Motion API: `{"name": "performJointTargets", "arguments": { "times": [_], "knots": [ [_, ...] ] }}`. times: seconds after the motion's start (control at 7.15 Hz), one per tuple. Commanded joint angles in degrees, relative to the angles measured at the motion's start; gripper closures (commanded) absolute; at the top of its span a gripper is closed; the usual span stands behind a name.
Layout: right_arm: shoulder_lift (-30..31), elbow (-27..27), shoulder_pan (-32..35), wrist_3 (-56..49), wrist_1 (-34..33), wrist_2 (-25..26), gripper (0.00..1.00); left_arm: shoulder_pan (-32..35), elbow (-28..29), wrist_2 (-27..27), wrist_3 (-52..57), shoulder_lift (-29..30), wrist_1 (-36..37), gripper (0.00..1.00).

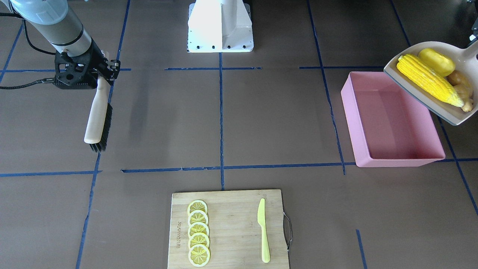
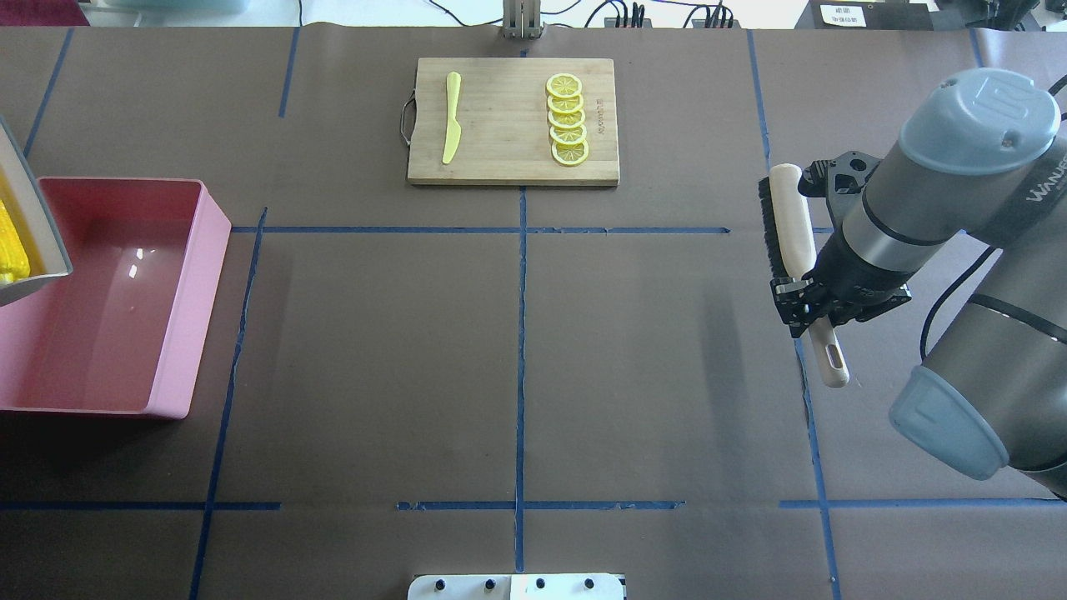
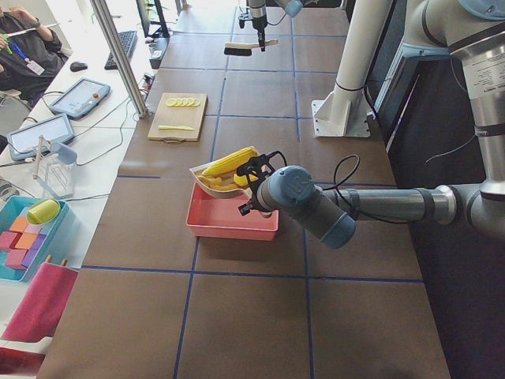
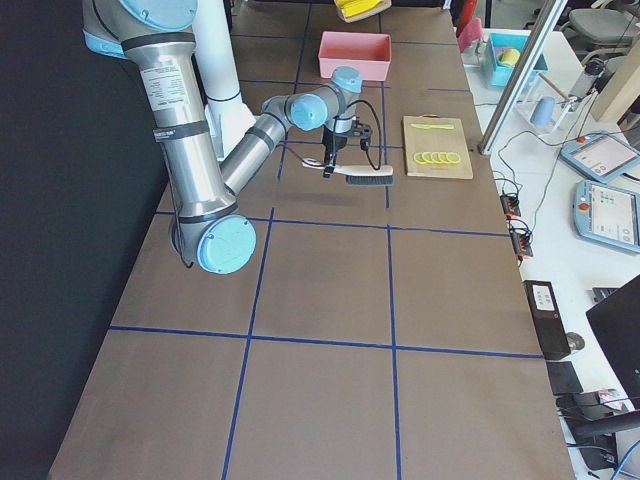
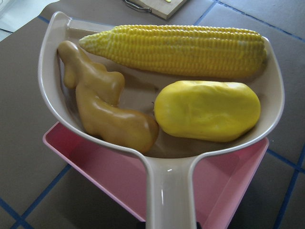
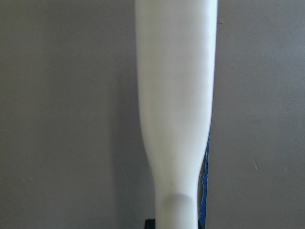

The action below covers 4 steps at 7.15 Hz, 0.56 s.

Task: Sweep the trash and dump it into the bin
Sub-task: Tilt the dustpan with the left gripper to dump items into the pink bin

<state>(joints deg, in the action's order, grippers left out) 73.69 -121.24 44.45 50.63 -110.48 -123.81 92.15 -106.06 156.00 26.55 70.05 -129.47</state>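
My left gripper (image 3: 254, 180) is shut on the handle of a beige dustpan (image 1: 444, 112) and holds it tilted above the far end of the pink bin (image 1: 392, 158). In the pan lie the long yellow corn cob (image 1: 425, 79), the yellow oval fruit piece (image 1: 436, 61) and the tan ginger root (image 1: 461, 87). The left wrist view shows them close up: corn (image 5: 181, 50), fruit piece (image 5: 207, 110), ginger (image 5: 105, 109), with the bin (image 5: 95, 167) below. My right gripper (image 2: 804, 292) is shut on the handle of a black-bristled brush (image 2: 792, 233) and holds it above the table at the opposite side.
A wooden cutting board (image 1: 227, 209) lies at the table's operator side, with several lemon slices (image 1: 198, 233) and a lime-green knife (image 1: 263, 229) on it. The robot's white base (image 1: 220, 26) stands at the middle of the other side. Blue tape lines cross the brown table.
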Motion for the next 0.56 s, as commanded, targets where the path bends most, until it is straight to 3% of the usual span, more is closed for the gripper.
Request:
{"name": "performJointTargets", "arguments": {
  "times": [0.0, 0.42],
  "knots": [
    [-0.13, 0.13, -0.15, 0.0, 0.0, 0.24, 1.0, 0.93, 2.96, -5.57, 6.21, -0.44, 0.18, 1.0],
    [-0.21, 0.13, -0.15, 0.0, 0.0, 0.24, 1.0, 0.23, 1.21, -15.26, 12.45, -1.67, 4.63, 1.0]
  ]
}}
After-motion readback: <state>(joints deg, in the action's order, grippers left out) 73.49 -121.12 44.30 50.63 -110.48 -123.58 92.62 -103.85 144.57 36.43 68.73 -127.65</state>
